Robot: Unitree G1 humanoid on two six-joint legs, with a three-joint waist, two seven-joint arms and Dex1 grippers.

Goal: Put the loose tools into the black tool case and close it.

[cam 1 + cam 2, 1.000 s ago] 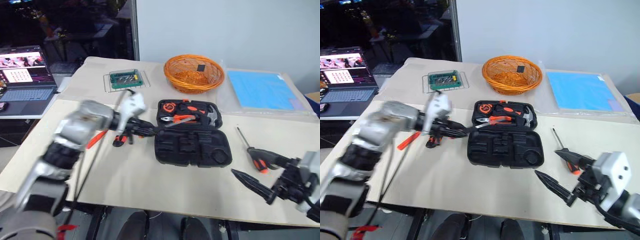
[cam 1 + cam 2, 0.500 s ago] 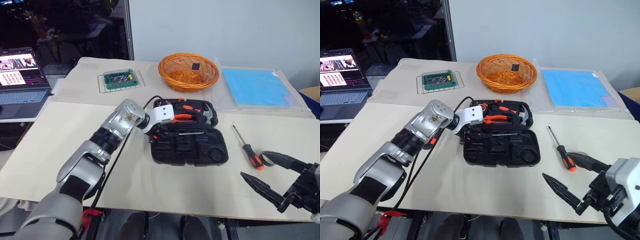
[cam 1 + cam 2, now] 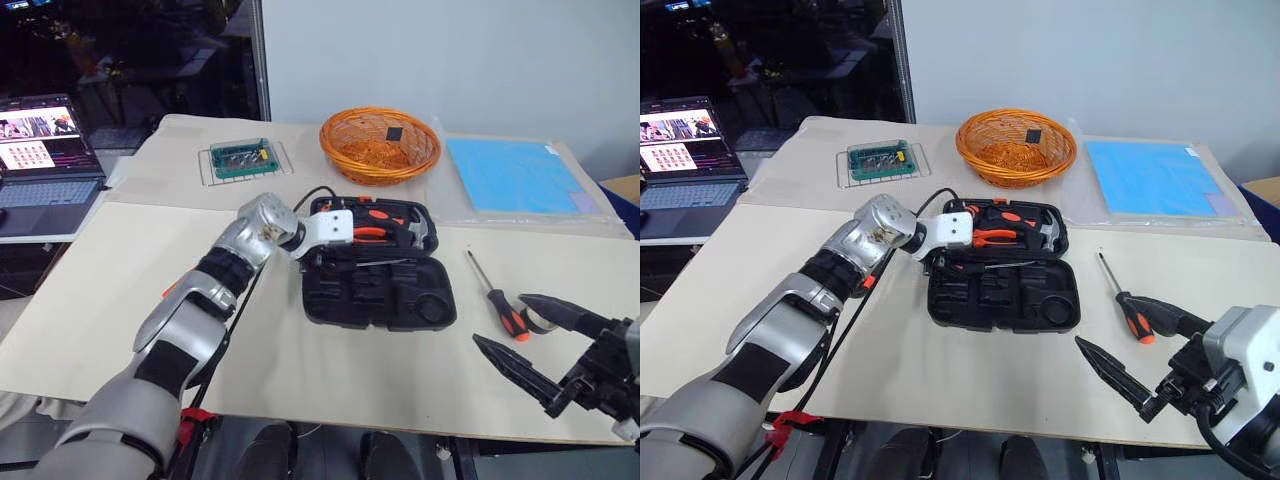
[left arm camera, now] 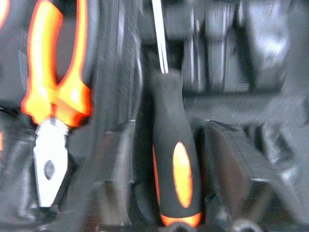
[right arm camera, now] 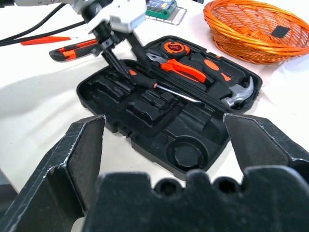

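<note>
Over the left end of the black tool case (image 3: 437, 300), which lies open, the left gripper (image 5: 120, 60) points down with its fingers parted on either side of a black-and-orange screwdriver (image 4: 174, 164). That screwdriver lies along the case's middle, beside the orange-handled pliers (image 4: 53, 96). Right of the case, a second black-and-orange screwdriver (image 3: 497, 295) lies on the table. The right gripper (image 5: 161, 121) hovers just past it with its fingers spread wide and empty. Left of the case lie the utility knife (image 5: 72, 50) and a slim orange screwdriver (image 5: 46, 39).

left arm (image 3: 215, 290) outstretched, right fingers (image 3: 510, 365) spread
</note>
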